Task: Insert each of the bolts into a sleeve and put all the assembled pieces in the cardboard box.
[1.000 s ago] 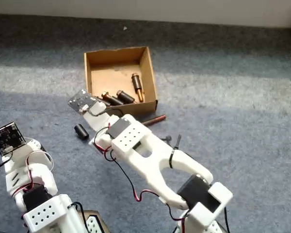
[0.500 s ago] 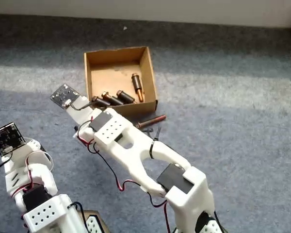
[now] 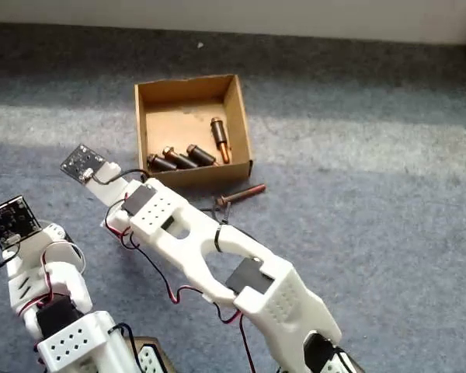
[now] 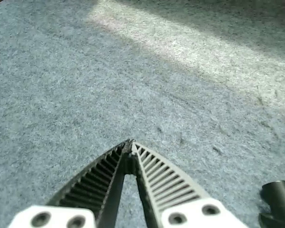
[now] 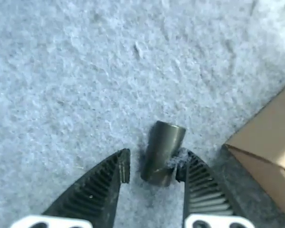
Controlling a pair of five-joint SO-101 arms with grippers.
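**ITEM: dark sleeve, bracketed by right jaws**

Short dark metal cylindrical sleeve (image 5: 165,140) lying on the grey carpeted surface (image 3: 373,171), near the 7 o'clock corner of the open cardboard box (image 3: 241,124); right gripper (image 5: 155,159) jaws parted around it, gripping nothing; sleeve's long axis near 12 o'clock from the jaws, hard by one jaw; right arm nearer; left gripper (image 4: 131,145) jaws closed, empty; loose copper bolt (image 3: 239,194) at the box's 6 o'clock.

Grey-blue carpet (image 3: 388,233), short felted pile, covers the whole working surface. Pale wall strip (image 3: 295,15) runs along the far edge. Just near of it, a darker shaded stretch (image 3: 334,62). A bright band of light (image 3: 357,140) crosses left to right through the middle distance. Near ground is dimmer. Small pale speck (image 3: 200,45) lies far, left of centre.
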